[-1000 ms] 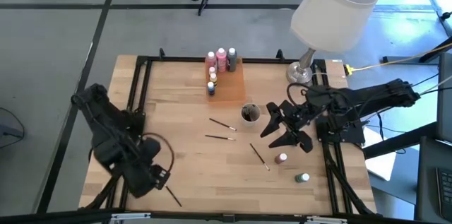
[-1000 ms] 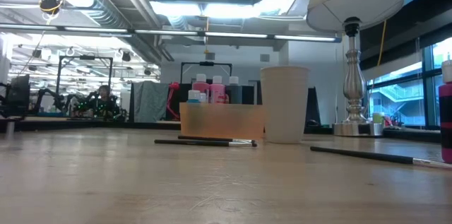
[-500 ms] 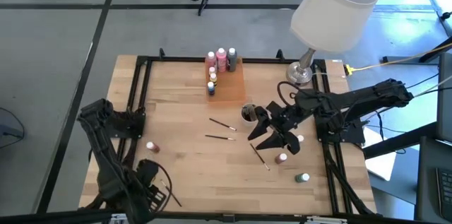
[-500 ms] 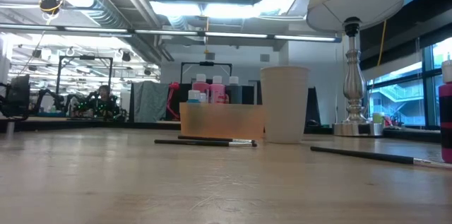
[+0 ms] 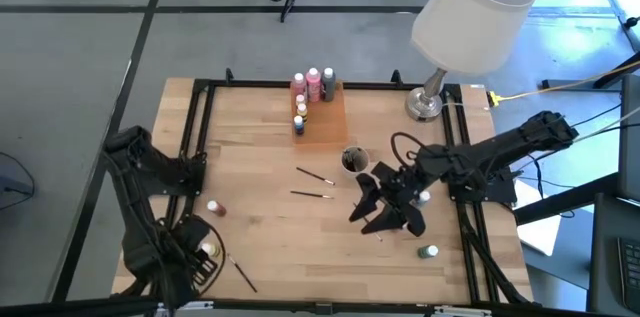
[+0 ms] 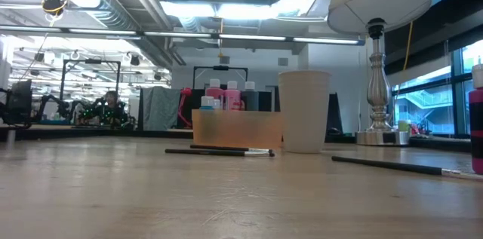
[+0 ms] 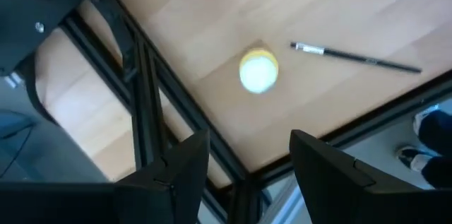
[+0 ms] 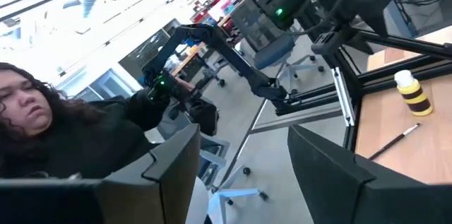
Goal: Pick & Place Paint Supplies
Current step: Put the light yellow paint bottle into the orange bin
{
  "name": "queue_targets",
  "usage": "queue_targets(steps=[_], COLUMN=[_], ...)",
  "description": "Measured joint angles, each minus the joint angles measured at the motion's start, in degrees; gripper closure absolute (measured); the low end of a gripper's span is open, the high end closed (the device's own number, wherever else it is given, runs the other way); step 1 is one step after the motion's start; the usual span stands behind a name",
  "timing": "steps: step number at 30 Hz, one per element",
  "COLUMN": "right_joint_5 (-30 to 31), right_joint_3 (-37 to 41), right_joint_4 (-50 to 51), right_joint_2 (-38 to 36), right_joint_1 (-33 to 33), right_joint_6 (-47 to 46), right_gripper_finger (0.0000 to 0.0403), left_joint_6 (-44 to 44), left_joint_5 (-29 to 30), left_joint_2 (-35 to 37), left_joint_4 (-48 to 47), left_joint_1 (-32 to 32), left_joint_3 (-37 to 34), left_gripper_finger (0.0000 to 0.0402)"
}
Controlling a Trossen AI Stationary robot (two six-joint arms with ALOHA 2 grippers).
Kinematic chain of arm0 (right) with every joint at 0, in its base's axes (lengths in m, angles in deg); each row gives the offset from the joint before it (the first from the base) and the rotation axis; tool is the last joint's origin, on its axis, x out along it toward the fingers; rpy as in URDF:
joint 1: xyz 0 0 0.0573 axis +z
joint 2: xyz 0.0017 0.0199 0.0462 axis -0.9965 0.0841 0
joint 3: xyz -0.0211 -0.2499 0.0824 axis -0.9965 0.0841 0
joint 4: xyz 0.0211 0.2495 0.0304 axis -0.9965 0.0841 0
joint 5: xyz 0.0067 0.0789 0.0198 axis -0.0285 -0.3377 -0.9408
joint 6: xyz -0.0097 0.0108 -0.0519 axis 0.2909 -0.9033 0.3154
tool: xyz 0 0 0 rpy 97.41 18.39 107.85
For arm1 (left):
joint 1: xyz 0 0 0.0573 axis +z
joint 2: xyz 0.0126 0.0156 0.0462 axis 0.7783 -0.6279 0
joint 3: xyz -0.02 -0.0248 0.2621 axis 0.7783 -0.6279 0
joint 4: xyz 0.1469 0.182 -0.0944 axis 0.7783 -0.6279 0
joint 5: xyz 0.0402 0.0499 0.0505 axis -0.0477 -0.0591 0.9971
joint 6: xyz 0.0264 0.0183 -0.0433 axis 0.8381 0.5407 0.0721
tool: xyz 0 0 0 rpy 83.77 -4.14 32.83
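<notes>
My left gripper [image 5: 192, 269] is open at the table's near-left corner. In the left wrist view its fingers [image 7: 244, 174] stand short of a white-capped yellow bottle [image 7: 258, 72] that stands upright on the wood [image 5: 207, 250]. A dark brush [image 7: 355, 56] lies past it [image 5: 240, 275]. A red bottle [image 5: 215, 208] stands farther in. My right gripper [image 5: 382, 215] hangs open over the table's right half, above a brush [image 5: 364, 217]. A green bottle [image 5: 428, 252] stands near it. Two more brushes [image 5: 312, 185] lie mid-table.
The orange tray [image 5: 325, 117] holding several bottles [image 5: 313, 84] sits at the far edge, with the grey cup [image 5: 353, 160] before it. A lamp [image 5: 470, 17] stands at the far right. The black frame rail [image 7: 141, 75] borders the left edge. A person [image 8: 63, 132] sits beyond the table.
My left arm has drawn back toward the near-left corner, uncovering the red and yellow bottles. My right gripper has moved toward the table's left and near edge, from beside the cup to over the brush on the right half.
</notes>
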Motion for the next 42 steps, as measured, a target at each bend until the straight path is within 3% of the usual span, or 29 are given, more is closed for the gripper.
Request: queue_targets(steps=[5,12,24,34,42], right_joint_5=[3.84,5.37,6.86,6.86,6.84], right_joint_3=[-0.01,0.00,0.00,-0.02,-0.02], right_joint_4=[-0.01,-0.91,-1.52,-1.48,-1.35], right_joint_2=[0.01,0.00,-0.01,0.01,0.00], right_joint_1=[2.60,4.37,4.55,4.55,4.44], right_joint_6=[0.00,-0.57,-0.59,-0.39,-0.14], right_gripper_finger=[0.0183,0.0183,0.0183,0.0183,0.0183], left_joint_6=[1.50,0.53,2.16,3.94,5.58], left_joint_5=[1.48,-0.25,-1.73,-1.71,0.08], left_joint_2=[2.04,2.26,2.26,2.26,2.26], left_joint_4=[6.74,8.50,8.55,9.96,12.33], left_joint_1=[1.07,1.77,1.98,2.03,2.03], left_joint_3=[-4.61,-9.28,-9.59,-9.59,-9.59], left_gripper_finger=[0.0208,0.0208,0.0205,0.0168,0.0167])
